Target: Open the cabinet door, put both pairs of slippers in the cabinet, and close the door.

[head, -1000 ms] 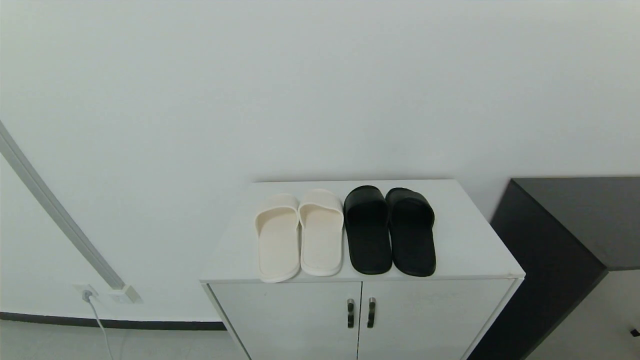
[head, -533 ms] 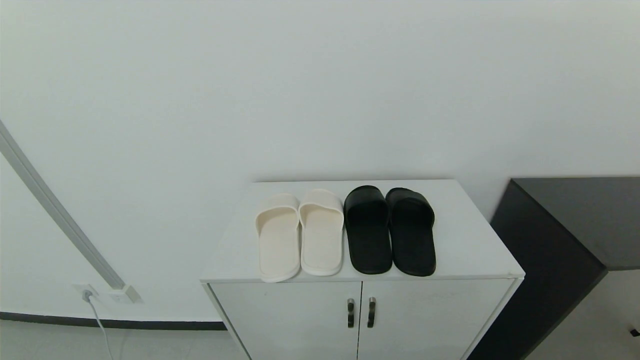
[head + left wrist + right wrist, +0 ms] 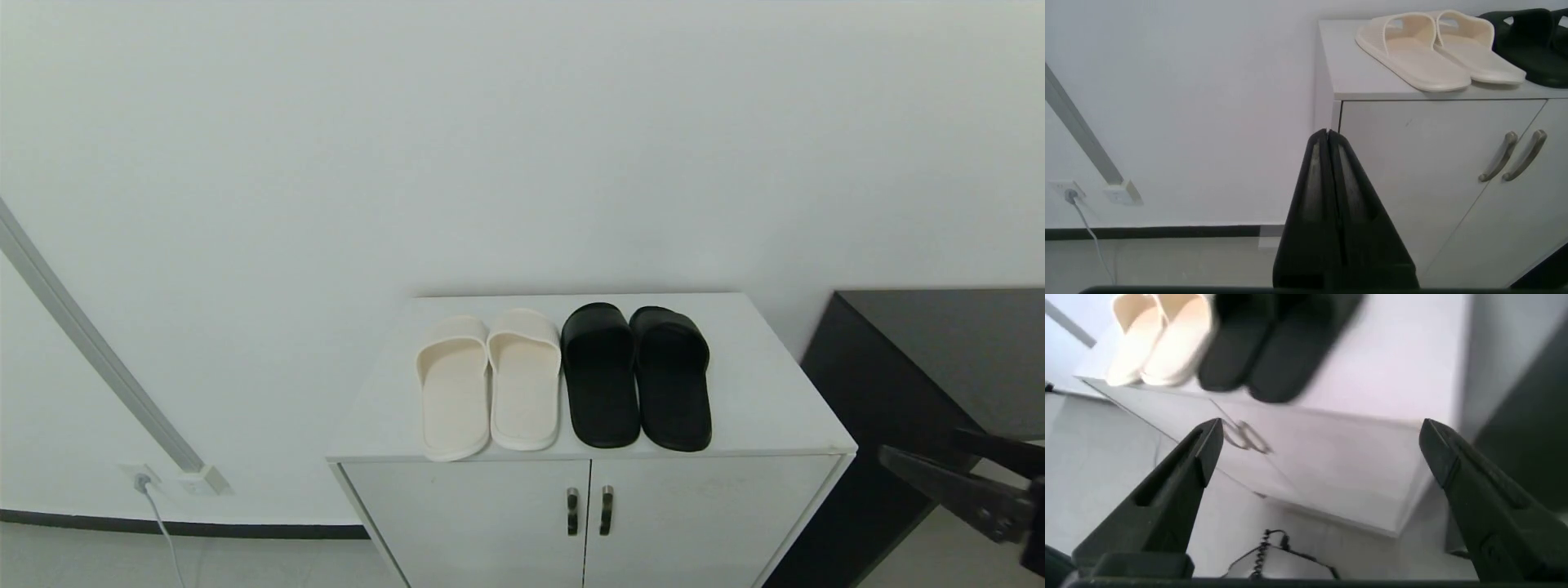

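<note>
The right gripper [image 3: 918,445] has just come into the head view, low off the cabinet's right front corner, fingers spread wide. The left gripper [image 3: 1328,143] hangs off the left front corner, fingers pressed together. The cabinet doors [image 3: 694,523] are shut and the handles [image 3: 606,510] untouched. Both pairs lie unmoved on the cabinet top [image 3: 767,392]: the white slippers [image 3: 488,384] are at the front edge and the black slippers [image 3: 637,376] just beside them.

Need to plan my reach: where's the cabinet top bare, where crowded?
Bare: the cabinet top right of the black slippers, and a narrower strip left of the white slippers. Crowded: the middle, both pairs side by side.
</note>
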Controlling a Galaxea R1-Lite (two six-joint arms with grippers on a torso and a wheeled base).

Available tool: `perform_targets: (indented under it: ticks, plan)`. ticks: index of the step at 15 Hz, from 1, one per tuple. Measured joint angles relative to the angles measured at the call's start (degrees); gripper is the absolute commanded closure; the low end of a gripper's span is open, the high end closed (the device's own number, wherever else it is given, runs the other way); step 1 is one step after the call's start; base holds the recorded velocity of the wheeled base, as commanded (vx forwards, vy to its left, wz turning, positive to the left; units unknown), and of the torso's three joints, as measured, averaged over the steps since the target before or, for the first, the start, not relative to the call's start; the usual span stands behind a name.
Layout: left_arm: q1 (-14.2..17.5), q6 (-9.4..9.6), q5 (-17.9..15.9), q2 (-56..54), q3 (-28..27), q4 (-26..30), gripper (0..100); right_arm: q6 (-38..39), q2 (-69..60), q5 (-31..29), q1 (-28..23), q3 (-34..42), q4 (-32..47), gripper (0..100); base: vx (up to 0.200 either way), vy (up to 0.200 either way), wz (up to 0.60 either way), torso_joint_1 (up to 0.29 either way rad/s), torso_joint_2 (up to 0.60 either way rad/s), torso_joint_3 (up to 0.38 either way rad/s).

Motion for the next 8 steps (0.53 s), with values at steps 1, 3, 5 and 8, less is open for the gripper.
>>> perform_targets:
  ticks: [1,3,5,8]
  plan:
    - [0.00,-0.02,0.00,0.00,0.00,0.00,100,2.12,3.79,-4.38,5.23,-3.45,-0.60,0,0.000,0.000,0.00,0.000,0.00,0.000]
    - [0.00,-0.02,-0.02,0.00,0.00,0.00,100,4.55,11.54,-13.91,13.71,-10.24,-1.41,0,0.000,0.000,0.00,0.000,0.00,0.000]
    - [0.06,-0.05,-0.09,0.00,0.00,0.00,100,6.63,20.00,-19.81,17.91,-16.93,-1.58,0,0.000,0.000,0.00,0.000,0.00,0.000]
    - [-0.02,-0.07,-0.09,0.00,0.00,0.00,100,8.61,32.77,-25.23,20.22,-27.87,-1.90,0,0.000,0.000,0.00,0.000,0.00,0.000]
